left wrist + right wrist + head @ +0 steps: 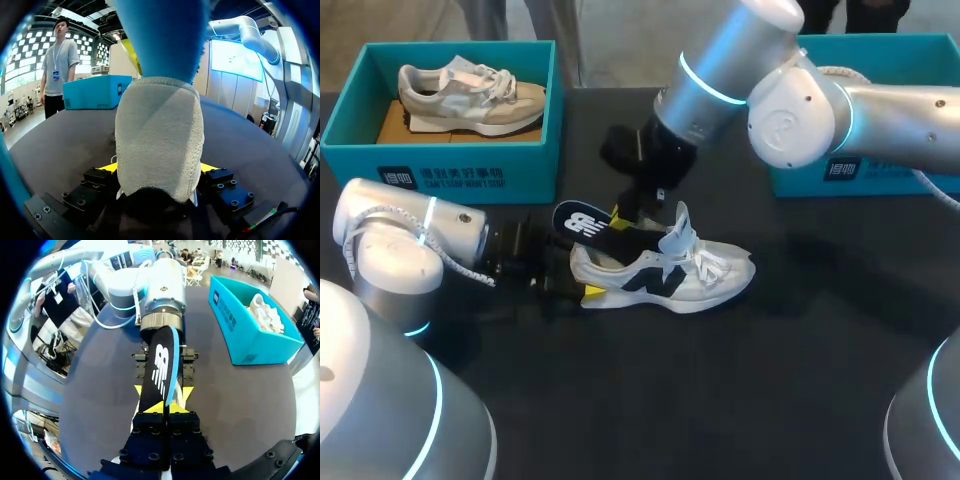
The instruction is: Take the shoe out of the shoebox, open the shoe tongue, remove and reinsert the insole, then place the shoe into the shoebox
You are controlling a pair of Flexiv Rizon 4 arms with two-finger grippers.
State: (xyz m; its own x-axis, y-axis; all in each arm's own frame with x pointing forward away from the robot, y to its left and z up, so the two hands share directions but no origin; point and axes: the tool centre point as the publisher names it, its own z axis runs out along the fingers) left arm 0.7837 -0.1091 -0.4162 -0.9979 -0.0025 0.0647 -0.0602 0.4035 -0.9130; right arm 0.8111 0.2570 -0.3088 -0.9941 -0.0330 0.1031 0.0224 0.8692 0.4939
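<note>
At the middle of the dark counter (pixel 800 390), the white shoe (pixel 665 275) stands on its sole, toe to the right. The left gripper (pixel 582 290) comes in from the left and is clamped on the shoe's heel, its yellow fingertips (pixel 109 167) pressing it from both sides. The right gripper (pixel 623 218) comes from the far right and is closed on the black insole (pixel 582 222), which is tilted with its front part inside the shoe's opening and its heel end sticking up and out. At the far left, the teal shoebox (pixel 440 160) holds another pale shoe (pixel 470 95). A second teal box (pixel 795 182) sits at the far right.
</note>
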